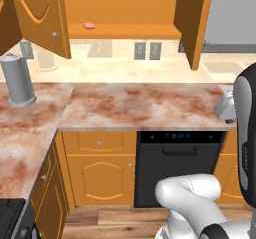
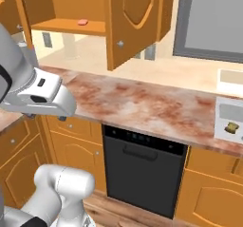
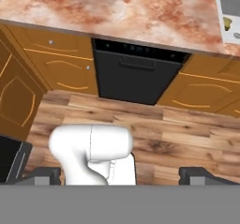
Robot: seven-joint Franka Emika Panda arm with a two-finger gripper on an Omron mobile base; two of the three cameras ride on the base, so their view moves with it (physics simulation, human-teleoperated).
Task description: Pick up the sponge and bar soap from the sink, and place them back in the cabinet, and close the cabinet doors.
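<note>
The gripper hangs above the wooden floor in front of the counter, its two dark fingertips spread wide at the bottom of the hand view with nothing between them. The bar soap lies on the wooden shelf inside the cabinet, toward the left of the shelf, a small pink block also seen in the right base view. Both cabinet doors stand swung open toward the room, the left one with its round silver knob near its lower edge and the right one seen almost edge-on. The sponge sits in the sink at the far right end of the counter, a yellow-brown pad on the pale grey basin floor; the hand view catches it too, at the upper right corner. The marbled reddish counter runs from the left corner to the sink, and a grey cylindrical canister stands upright on it at the left. Below the counter a black dishwasher sits between orange cupboard fronts. Two wall outlets are set in the backsplash under the cabinet.
</note>
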